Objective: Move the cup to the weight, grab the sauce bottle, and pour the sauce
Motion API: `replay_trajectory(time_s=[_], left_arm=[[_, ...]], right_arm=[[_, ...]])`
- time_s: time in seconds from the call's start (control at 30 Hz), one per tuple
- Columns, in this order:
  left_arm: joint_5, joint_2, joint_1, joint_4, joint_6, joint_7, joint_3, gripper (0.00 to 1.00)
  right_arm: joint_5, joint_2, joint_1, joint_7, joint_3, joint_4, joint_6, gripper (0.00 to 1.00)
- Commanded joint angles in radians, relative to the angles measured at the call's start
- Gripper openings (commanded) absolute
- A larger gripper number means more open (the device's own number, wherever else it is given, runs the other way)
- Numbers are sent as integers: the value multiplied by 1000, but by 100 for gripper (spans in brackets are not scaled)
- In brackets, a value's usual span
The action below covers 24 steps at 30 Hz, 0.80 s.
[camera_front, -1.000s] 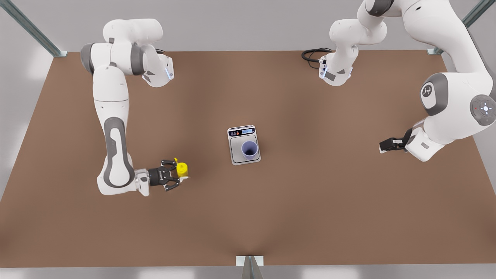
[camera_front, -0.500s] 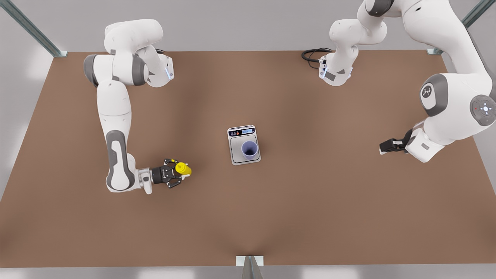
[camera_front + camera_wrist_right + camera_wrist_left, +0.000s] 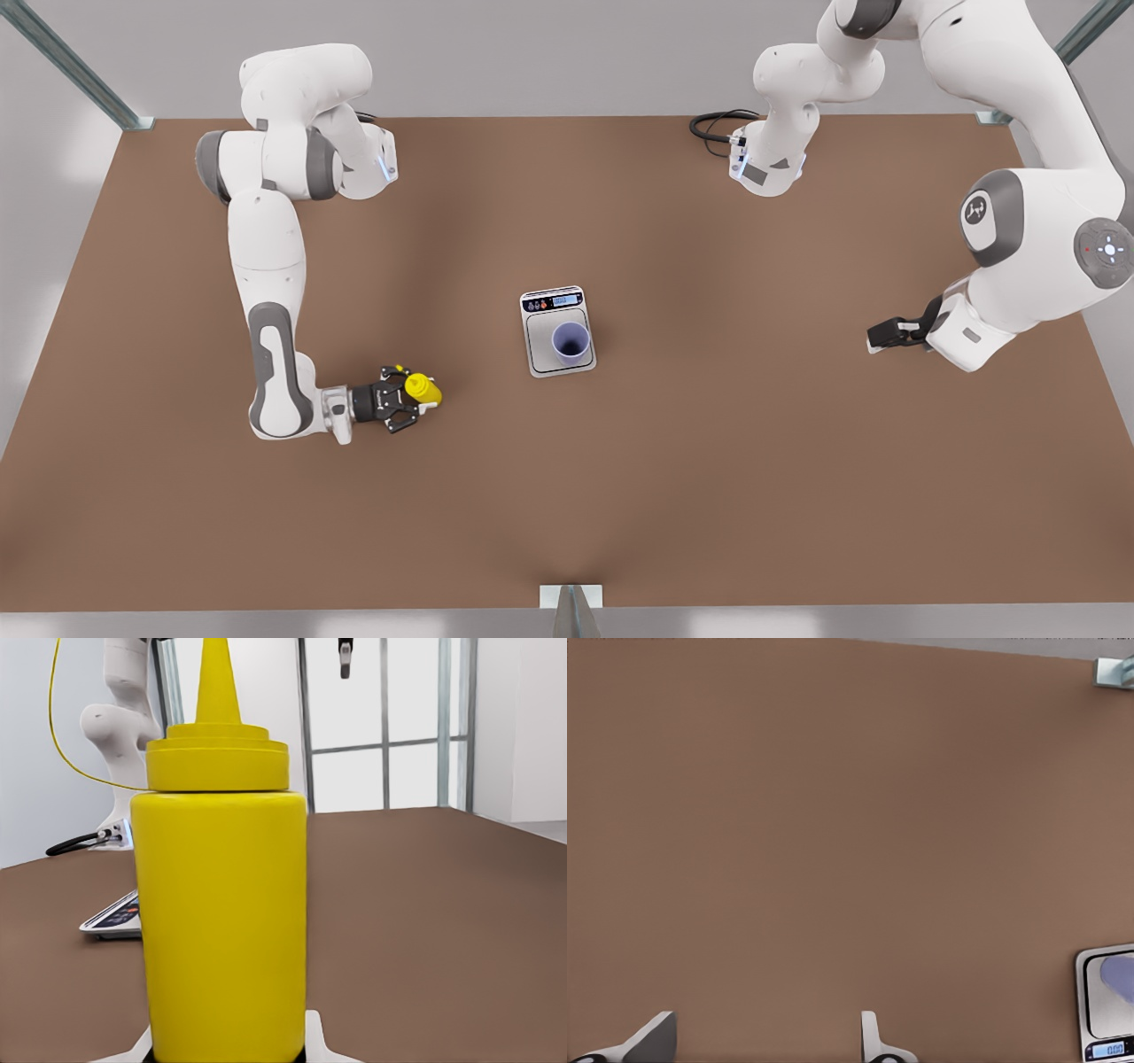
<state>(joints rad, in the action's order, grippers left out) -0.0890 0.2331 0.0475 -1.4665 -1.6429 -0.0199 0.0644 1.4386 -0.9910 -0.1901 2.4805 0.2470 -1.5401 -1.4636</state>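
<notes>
1. Cup (image 3: 570,342) stands upright on the weight (image 3: 557,331) at mid-counter (image 3: 709,461).
2. Right claw (image 3: 418,400) pinches the sauce bottle (image 3: 418,386) (upright, nozzle skyward).
3. Left claw (image 3: 877,337) waits spread, well apart from the weight.

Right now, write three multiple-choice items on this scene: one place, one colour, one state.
1. Where does the cup stand? A on the weight; B on bare table; C in a gripper.
2. The sauce bottle is: A red; B yellow; C green.
3. The left gripper, waiting at the front view's right, has its jaws: A open; B shut on the cup; C shut on the bottle.

Key: 1 A, it sits on the steel plate. 2 B, body and nozzle are yellow. 3 A, its jaws stand apart, while the right gripper clamps the bottle.
</notes>
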Motion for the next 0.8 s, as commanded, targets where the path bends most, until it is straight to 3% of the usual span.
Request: replay_trajectory(time_s=[0.0, 0.03, 0.23, 0.33, 0.37, 0.4, 0.63, 0.77], left_arm=[[0, 0, 0, 0, 0, 1, 0, 100], [0, 0, 0, 0, 0, 1, 0, 100], [0, 0, 0, 0, -3, 1, 0, 100], [2, 2, 0, 0, -3, 1, 0, 100], [0, 2, 0, 0, -3, 1, 0, 100], [2, 0, 0, 0, -2, 1, 0, 100], [2, -1, 0, 0, 0, 1, 0, 100], [3, -1, 0, 0, -2, 1, 0, 100]], right_arm=[[0, 0, 0, -2, 0, 0, -1, 65], [0, 0, 0, -2, 0, 0, 0, 70], [-1, 0, 1, 0, 0, 0, 0, 70], [-1, 0, 1, -2, 0, 0, 0, 76], [-1, 0, 3, -3, 0, 0, 0, 81], [-1, 0, 3, -11, 0, 0, 2, 100], [-20, 3, 32, -11, 1, -11, 12, 100], [-200, 21, 155, -61, 1, -6, 42, 100]])
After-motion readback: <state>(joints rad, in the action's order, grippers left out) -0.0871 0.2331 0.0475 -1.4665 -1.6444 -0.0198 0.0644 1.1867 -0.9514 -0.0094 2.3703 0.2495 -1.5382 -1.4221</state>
